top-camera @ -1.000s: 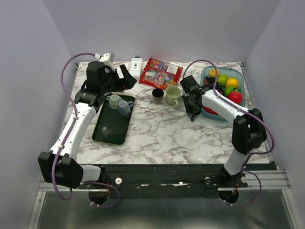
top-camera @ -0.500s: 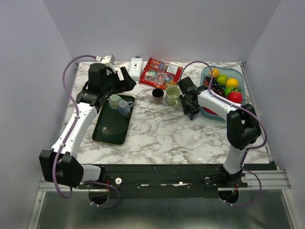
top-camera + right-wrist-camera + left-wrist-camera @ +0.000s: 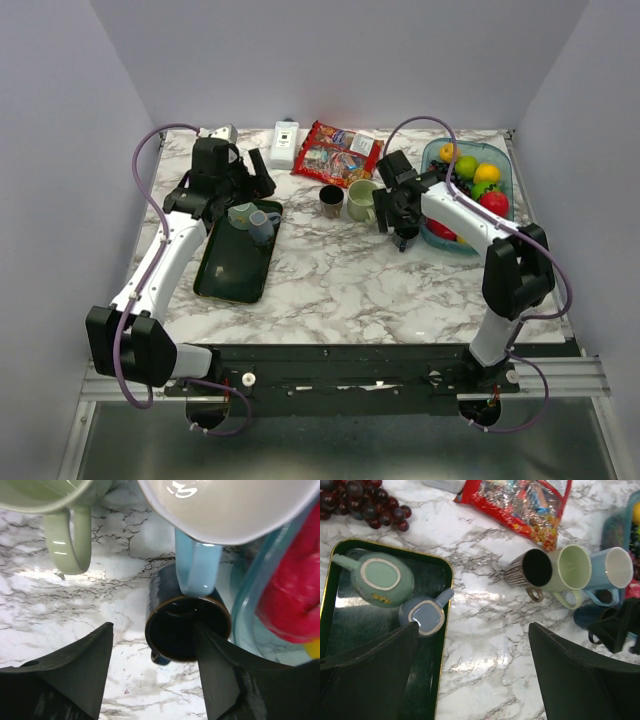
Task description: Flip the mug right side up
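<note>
Right fingers (image 3: 65, 680) spread over marble desk (image 3: 100, 600); dark blue mug (image 3: 185, 630), glossy, brown-rimmed, stands mouth-up between them, nearer right-hand finger, beneath light-blue mug (image 3: 225, 510) handle. Left fingers (image 3: 370, 670) spread above tray (image 3: 350, 625).

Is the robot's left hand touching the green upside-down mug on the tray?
Apart. The left wrist view shows bare tray between the green mug and the left gripper.

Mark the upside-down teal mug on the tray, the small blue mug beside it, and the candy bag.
teal mug (image 3: 380, 578), left wrist view, on its upturned base.
small blue mug (image 3: 427, 618), left wrist view, on its upturned base.
candy bag (image 3: 520, 502), left wrist view, on the middle of the wrapper.
</note>
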Controlling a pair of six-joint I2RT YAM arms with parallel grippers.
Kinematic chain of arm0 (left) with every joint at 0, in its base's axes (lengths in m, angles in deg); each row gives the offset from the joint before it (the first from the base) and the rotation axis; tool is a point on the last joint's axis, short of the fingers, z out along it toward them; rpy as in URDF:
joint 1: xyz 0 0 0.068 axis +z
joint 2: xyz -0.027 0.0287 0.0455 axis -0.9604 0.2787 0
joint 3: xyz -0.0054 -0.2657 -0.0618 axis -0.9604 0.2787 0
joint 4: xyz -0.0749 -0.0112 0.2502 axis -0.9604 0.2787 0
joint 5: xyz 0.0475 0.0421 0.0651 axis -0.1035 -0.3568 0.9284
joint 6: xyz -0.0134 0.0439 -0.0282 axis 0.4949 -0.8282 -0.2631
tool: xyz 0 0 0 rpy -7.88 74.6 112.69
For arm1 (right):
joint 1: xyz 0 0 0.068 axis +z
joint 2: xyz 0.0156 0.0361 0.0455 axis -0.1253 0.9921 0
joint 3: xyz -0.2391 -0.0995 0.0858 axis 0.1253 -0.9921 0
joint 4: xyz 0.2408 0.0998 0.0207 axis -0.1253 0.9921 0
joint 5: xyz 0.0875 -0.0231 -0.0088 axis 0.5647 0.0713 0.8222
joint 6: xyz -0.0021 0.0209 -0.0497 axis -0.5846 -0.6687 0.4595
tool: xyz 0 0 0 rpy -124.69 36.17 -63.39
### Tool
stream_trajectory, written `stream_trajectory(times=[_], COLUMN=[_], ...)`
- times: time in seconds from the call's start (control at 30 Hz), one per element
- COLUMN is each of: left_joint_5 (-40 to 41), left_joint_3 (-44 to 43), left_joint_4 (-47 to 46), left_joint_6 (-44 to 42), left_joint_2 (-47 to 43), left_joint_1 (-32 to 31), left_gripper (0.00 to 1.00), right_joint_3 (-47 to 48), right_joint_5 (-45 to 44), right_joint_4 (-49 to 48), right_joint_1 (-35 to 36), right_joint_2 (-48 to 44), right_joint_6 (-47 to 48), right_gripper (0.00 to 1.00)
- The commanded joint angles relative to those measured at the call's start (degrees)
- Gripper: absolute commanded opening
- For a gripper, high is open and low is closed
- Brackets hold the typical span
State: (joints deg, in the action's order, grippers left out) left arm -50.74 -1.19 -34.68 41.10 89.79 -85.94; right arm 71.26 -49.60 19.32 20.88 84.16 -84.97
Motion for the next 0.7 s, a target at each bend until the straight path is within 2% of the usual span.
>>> stream_trajectory(times=[0.0,0.2,0.33,0.47,0.67], left_joint_5=[10.38,17.24,19.71,22.43,27.97], left_joint_3=[-0.54,0.43,-0.45,-1.86,-5.81], left_joint_4=[8.09,11.62,10.48,10.04,7.06], left_joint_6=[3.44,8.28,8.9,9.6,9.78], left_joint_2=[1.71,4.78,7.76,11.2,19.54], left_joint_1=[0.17,0.6,1.66,3.5,6.66], left_gripper=[0.99,0.99,0.99,0.99,0.99], right_joint_3=[4.15,7.75,9.16,10.22,9.69], right_joint_5=[-5.02,-8.1,-7.67,-6.43,-5.82], right_joint_4=[4.07,5.22,4.25,4.34,3.9], right_joint_1=[0.4,0.4,0.4,0.4,0.4], right_joint_2=[-5.12,-7.42,-9.09,-9.79,-10.76], right_joint_6=[-2.74,-3.89,-3.98,-4.06,-4.33], right_gripper=[0.77,0.82,0.86,0.95,0.96])
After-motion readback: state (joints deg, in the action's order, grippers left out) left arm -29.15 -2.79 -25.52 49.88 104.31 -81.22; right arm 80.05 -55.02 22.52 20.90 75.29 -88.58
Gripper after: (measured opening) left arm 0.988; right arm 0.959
